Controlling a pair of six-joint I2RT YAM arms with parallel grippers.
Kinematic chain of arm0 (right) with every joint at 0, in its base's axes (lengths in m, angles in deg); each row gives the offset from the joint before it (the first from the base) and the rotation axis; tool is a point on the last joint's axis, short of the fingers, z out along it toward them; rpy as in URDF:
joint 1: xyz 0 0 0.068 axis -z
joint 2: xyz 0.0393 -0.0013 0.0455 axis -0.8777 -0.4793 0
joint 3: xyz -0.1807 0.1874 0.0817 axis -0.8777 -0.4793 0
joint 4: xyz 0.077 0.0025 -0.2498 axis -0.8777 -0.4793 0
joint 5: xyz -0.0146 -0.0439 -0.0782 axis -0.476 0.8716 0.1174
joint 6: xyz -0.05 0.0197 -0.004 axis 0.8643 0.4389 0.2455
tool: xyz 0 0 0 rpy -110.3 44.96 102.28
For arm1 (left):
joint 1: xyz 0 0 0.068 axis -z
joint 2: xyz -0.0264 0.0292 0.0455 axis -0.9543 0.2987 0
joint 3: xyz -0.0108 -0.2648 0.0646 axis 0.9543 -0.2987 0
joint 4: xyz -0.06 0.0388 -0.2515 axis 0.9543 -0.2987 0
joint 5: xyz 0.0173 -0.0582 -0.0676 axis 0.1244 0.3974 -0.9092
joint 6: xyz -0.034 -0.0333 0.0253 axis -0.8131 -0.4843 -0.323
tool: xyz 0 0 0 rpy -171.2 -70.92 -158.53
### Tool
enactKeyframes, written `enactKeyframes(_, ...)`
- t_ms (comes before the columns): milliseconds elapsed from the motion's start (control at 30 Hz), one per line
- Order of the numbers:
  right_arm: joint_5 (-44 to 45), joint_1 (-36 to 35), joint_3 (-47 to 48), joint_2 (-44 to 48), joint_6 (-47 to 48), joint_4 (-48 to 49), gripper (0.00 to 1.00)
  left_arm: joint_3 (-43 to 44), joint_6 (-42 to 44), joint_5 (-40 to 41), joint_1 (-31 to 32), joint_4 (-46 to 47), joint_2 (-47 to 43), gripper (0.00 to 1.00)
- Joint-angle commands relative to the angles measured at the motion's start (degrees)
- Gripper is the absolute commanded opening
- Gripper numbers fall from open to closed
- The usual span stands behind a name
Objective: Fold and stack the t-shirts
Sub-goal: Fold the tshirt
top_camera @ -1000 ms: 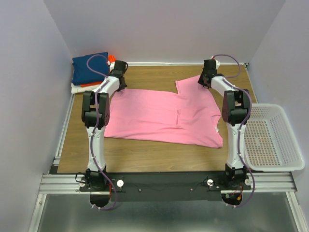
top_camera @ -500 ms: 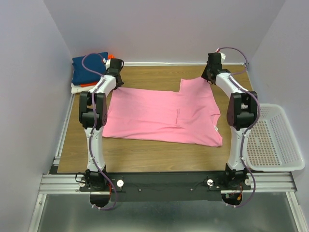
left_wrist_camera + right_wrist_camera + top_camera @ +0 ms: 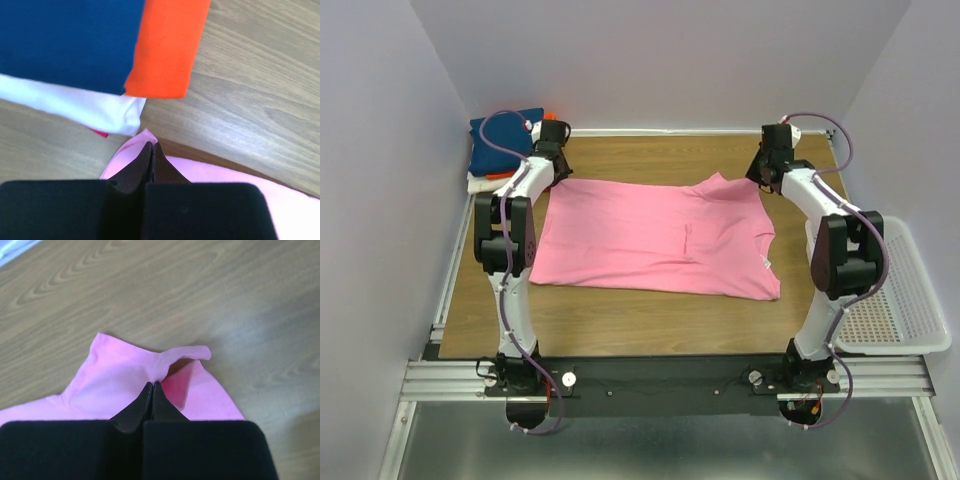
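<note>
My left tool (image 3: 148,146) is clenched on the far left corner of the pink t-shirt (image 3: 650,235), just beside the folded stack (image 3: 505,145). My right tool (image 3: 152,385) pinches the far right corner. The shirt lies spread on the table (image 3: 620,315). I judge this the flattening step; next, both corners want an even pull before any fold.

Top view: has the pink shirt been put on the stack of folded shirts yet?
No, the pink shirt lies spread out on the table, beside the folded stack in the far left corner.
</note>
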Motion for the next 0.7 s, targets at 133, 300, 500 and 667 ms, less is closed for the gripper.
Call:
enactKeyframes(133, 0.6, -0.3, -10.4, 11.4, -5.3, -0.6, 0.01, -5.8, -3.3, -1.1, -2.0, 1.2, -7.8, 0.0)
enactKeyframes(300, 0.6, -0.3, -17.0, 17.9, -7.0, -0.6, 0.0, -9.0, -3.9, -2.1, -2.4, 1.0, -9.2, 0.0)
enactKeyframes(500, -0.6, -0.3, -21.9, 24.7, -8.1, -1.4, 0.0, -12.3, -4.8, -3.3, -3.0, 1.1, -11.6, 0.0)
enactKeyframes(667, -1.5, -0.3, -25.0, 28.3, -8.4, -2.6, 0.0, -14.0, -5.2, -3.6, -3.8, 1.0, -13.8, 0.0)
